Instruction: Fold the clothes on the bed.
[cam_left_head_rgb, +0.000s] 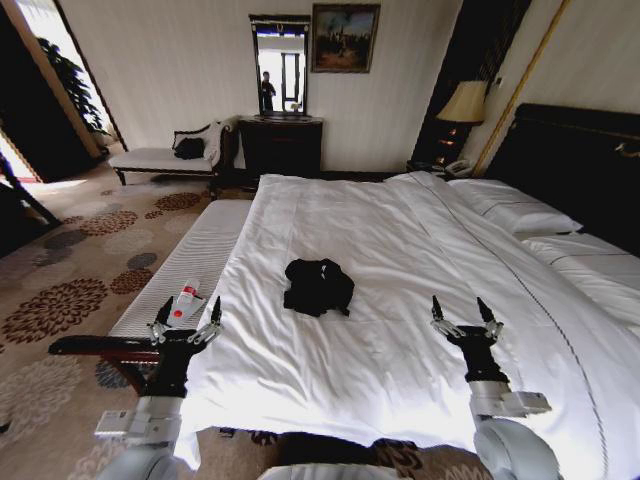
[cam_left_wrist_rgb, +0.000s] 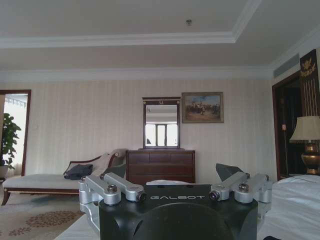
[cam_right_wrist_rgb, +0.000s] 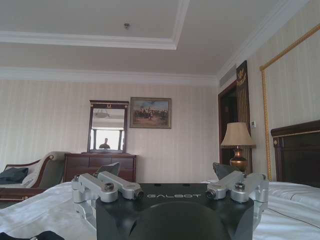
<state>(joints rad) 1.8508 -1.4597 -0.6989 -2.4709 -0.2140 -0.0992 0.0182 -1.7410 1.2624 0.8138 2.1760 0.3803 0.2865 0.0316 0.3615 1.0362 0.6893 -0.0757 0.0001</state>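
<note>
**Risk check: shirt bunched, both arms short of it**

- T-shirt (cam_left_head_rgb: 318, 286) lies in a crumpled black heap mid-bed (cam_left_head_rgb: 420, 250), on the white sheet, well ahead of both grippers and between their lines.
- Left gripper (cam_left_head_rgb: 187, 318) hangs at the near-left bed corner, jaws wide, nothing held. Right gripper (cam_left_head_rgb: 464, 316) is over the near sheet, jaws also wide and empty.
- Main risk: no hem, collar or sleeve can be read in the heap. A blind pinch likely takes several layers, so the shirt lifts as a lump instead of spreading.
- Second: black cloth on loose white sheet; a deep grab could catch the sheet too.
- Third: left arm sits close to the striped bench (cam_left_head_rgb: 190, 268) with a small bottle (cam_left_head_rgb: 184, 299) on it; a swing could clip them.
</note>
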